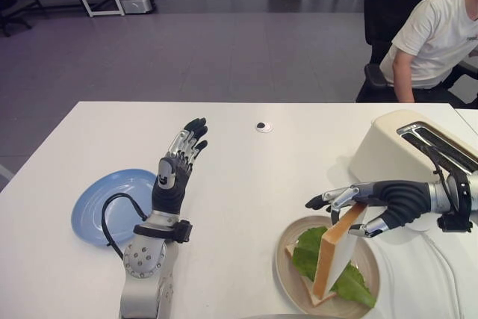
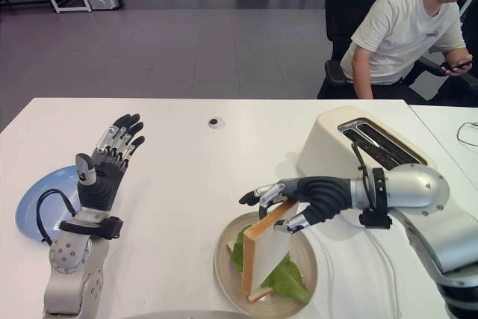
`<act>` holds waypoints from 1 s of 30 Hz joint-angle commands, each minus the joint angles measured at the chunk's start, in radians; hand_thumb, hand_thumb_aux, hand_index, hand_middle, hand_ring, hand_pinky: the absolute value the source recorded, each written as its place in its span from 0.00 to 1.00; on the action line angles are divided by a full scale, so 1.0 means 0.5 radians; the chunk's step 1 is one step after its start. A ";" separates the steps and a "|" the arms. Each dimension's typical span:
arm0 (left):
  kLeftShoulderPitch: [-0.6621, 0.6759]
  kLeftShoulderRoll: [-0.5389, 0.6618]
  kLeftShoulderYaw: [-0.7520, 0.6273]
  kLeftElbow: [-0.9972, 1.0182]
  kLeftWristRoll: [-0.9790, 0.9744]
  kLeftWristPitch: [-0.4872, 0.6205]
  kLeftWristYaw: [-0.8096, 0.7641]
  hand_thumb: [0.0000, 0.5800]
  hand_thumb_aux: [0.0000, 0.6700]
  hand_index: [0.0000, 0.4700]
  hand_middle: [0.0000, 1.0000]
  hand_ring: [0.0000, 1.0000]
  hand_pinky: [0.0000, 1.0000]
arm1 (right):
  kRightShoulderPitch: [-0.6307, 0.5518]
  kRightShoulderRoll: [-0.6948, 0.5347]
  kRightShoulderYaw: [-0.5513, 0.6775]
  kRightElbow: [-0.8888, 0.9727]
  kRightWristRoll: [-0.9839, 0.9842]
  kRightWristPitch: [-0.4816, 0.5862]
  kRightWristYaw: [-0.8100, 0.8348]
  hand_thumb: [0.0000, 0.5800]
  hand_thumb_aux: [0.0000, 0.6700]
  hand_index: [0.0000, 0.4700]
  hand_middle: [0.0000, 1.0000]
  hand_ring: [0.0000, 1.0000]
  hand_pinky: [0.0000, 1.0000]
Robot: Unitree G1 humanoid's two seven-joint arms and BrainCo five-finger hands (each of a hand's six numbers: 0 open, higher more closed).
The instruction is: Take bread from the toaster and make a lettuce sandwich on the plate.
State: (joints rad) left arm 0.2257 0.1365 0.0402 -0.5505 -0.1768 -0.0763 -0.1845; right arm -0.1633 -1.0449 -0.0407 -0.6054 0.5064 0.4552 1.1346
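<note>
The right hand (image 2: 323,195) pinches the top corner of a white bread slice with a brown crust (image 2: 269,255), thumb on one face and fingertips on the other, the remaining fingers stretched out past it. The slice hangs steeply tilted on edge over the round tan plate (image 2: 219,263), its lower edge in the air above the green lettuce leaf (image 2: 293,282) that lies spread in that plate. Under the leaf, at the plate's near side, a strip of a second crusted bread slice (image 2: 259,296) shows flat on the plate. Just behind the plate and to its right stands the cream-coloured two-slot toaster (image 2: 328,156), with the right wrist passing in front of it. Well to the left of the plate the left hand (image 2: 101,177) is raised with its fingers straight and spread, holding nothing. Farther left of the plate a round light-blue dish (image 2: 28,205) lies on the white table (image 2: 187,184). Far behind the plate a small round black-and-white disc (image 2: 216,122) sits on the tabletop.
</note>
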 commanded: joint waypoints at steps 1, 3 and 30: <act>0.068 -0.016 -0.009 -0.051 0.037 0.016 0.034 0.00 0.00 0.00 0.00 0.00 0.00 | -0.060 -0.124 0.108 0.012 -0.084 -0.028 0.150 1.00 1.00 1.00 0.00 0.00 0.00; 0.075 -0.025 -0.021 -0.058 0.047 0.019 0.046 0.00 0.00 0.00 0.00 0.00 0.00 | -0.002 -0.154 0.101 0.000 -0.090 -0.046 0.196 1.00 1.00 1.00 0.00 0.00 0.00; 0.117 -0.049 -0.104 -0.095 0.115 0.007 0.101 0.00 0.00 0.00 0.00 0.00 0.00 | 0.065 0.277 0.585 0.299 -0.741 -0.006 -0.364 1.00 1.00 1.00 0.00 0.00 0.00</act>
State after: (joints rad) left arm 0.2732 0.1169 -0.0006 -0.5928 -0.1364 -0.0763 -0.1364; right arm -0.1153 -0.9229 0.2318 -0.4776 0.1728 0.4444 0.9717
